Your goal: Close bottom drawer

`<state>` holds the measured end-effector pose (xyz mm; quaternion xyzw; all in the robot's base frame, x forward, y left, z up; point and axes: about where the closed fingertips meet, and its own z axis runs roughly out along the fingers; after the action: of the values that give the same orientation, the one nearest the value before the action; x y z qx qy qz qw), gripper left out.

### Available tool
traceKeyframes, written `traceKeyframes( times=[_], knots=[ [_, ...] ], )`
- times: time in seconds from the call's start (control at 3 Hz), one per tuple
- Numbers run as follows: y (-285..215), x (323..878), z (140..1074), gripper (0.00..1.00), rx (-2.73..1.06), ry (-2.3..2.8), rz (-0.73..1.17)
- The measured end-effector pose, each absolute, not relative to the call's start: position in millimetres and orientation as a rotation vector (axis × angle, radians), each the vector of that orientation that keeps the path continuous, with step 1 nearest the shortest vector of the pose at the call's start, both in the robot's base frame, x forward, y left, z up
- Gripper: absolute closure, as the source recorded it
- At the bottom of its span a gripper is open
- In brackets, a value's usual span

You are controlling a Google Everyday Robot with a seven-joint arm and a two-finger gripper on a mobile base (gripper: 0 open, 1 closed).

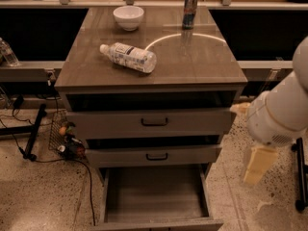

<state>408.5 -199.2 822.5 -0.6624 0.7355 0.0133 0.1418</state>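
The bottom drawer is pulled far out of the grey wood-grain cabinet. Its long empty tray is open to view and its short front panel lies at the bottom edge of the view, with the handle out of sight. My gripper, a cream piece under the white arm, hangs to the right of the cabinet, level with the middle drawer. It is apart from the bottom drawer and touches nothing.
The top drawer and middle drawer stand slightly out. On the cabinet top are a white bowl, a can and a lying bottle. A wire basket and cables are left; a black stand is right.
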Motion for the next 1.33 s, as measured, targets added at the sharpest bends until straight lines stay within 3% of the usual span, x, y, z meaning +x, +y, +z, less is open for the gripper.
traceKeyframes(
  times=[0.33, 0.67, 1.33],
  knots=[
    [-176.6, 385.0, 733.5, 0.00, -1.976, 2.112, 0.182],
    [-173.9, 385.2, 729.6, 0.00, -1.977, 2.108, 0.186],
    [-84.7, 384.7, 572.2, 0.00, -2.096, 1.956, 0.316]
  ],
)
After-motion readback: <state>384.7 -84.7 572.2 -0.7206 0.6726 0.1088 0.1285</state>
